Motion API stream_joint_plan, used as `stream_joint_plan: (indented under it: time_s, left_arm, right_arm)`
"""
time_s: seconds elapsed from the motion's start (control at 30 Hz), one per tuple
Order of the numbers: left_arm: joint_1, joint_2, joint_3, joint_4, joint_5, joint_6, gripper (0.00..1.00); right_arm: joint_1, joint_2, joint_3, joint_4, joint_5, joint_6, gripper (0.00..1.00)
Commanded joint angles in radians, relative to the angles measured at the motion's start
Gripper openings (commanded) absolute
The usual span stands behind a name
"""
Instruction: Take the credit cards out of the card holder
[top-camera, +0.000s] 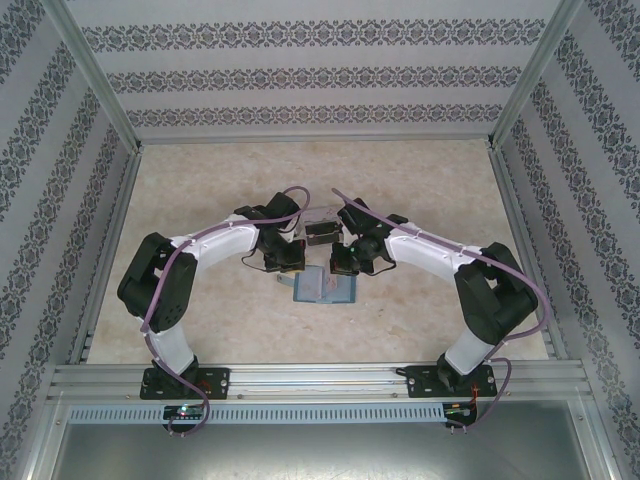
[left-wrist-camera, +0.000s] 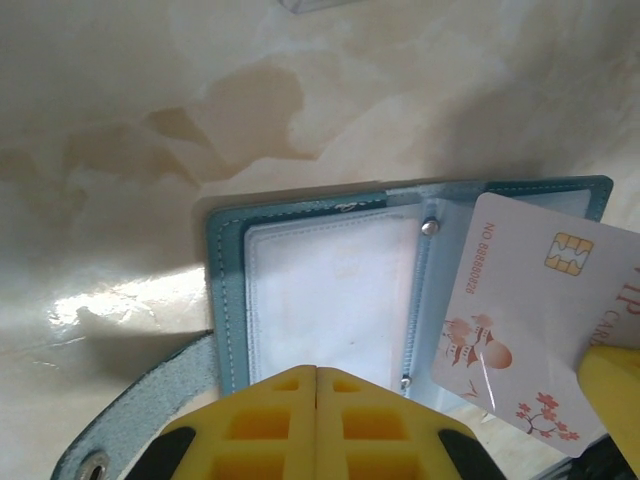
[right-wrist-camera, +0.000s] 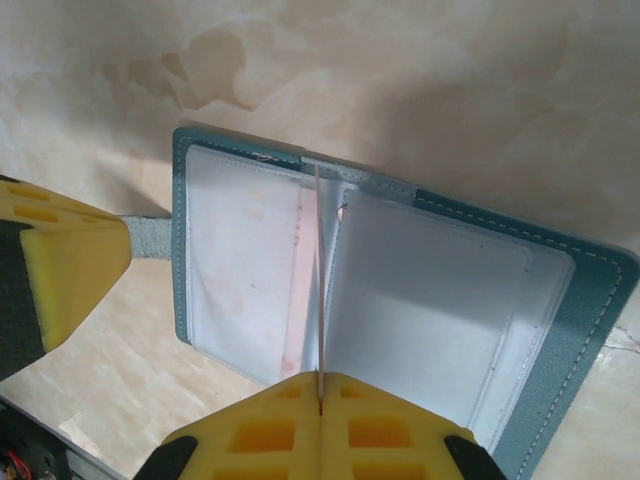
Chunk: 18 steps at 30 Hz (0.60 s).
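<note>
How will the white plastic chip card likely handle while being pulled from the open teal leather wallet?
Probably stiff: the white chip card looks flat and straight-edged though the right gripper pinches just one edge. Likely slippery, given its glossy face. The soft teal wallet seems light and may drag along.

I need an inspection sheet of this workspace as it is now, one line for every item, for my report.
Surface: beige marbled table, with darker patches.
Job's things: card holder lies open; one credit card is raised above it, chip side showing.
Clutter: a grey flat item beyond the holder, cannot identify.
Tools: left tool shut, at the holder's far left corner; right tool shut on the credit card.
Cables: purple cables loop along both arms.
Surroundings: patterned walls, metal frame.
</note>
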<state>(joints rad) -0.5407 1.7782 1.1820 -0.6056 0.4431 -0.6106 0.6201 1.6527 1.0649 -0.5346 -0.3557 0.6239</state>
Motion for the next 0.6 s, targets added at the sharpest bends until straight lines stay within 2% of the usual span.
stream_joint_plan:
  time_s: [0.0,0.17,0.27,0.57]
  left_arm:
    - [0.011,-0.019,-0.02,0.027,0.023,-0.017,0.01]
    - [0.011,-0.019,-0.034,0.038,0.028,-0.023,0.01]
    - [0.011,-0.022,-0.043,0.043,0.029,-0.026,0.01]
    - [0.011,-0.035,-0.074,0.046,0.024,-0.031,0.01]
  right_arm:
    - [0.016,-0.038,0.006,-0.006,0.006,-0.108,0.0]
    - [0.021,-0.082,0.018,-0.029,0.04,-0.294,0.0]
    - [0.019,-0.106,0.03,-0.051,0.018,-0.435,0.0]
    - [0.021,-0.124,0.123,-0.211,0.112,-0.959,0.0]
